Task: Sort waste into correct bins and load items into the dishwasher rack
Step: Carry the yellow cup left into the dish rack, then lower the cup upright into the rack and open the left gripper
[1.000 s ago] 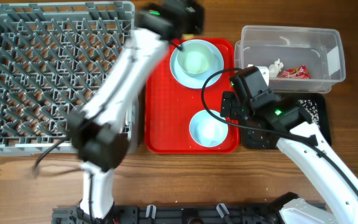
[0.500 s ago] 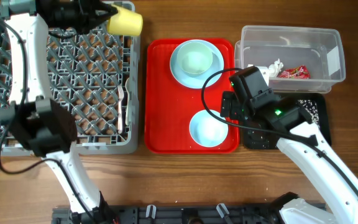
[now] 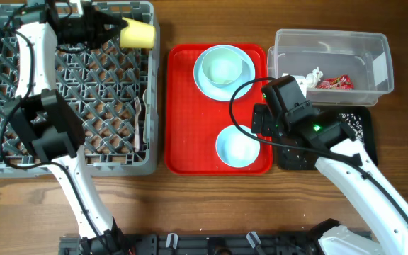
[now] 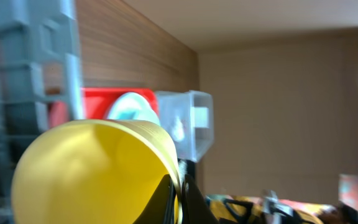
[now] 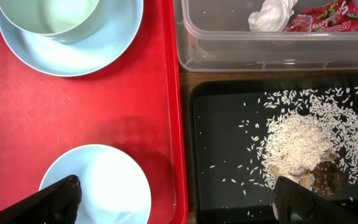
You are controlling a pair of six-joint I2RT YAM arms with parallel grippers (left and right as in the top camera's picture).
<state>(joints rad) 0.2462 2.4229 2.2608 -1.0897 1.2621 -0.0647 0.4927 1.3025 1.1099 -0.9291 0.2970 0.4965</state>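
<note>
Cup (image 3: 139, 33) farther over rack (image 3: 62, 167), in left jaws

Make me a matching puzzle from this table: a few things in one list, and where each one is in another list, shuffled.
Things:
1. yellow cup
2. white tissue
3. rice scraps
4. lone bowl

Places:
A. in the black tray
B. held by the left tool
C. on the red tray
D. in the clear tub

Pairs: 1-B, 2-D, 3-A, 4-C.
</note>
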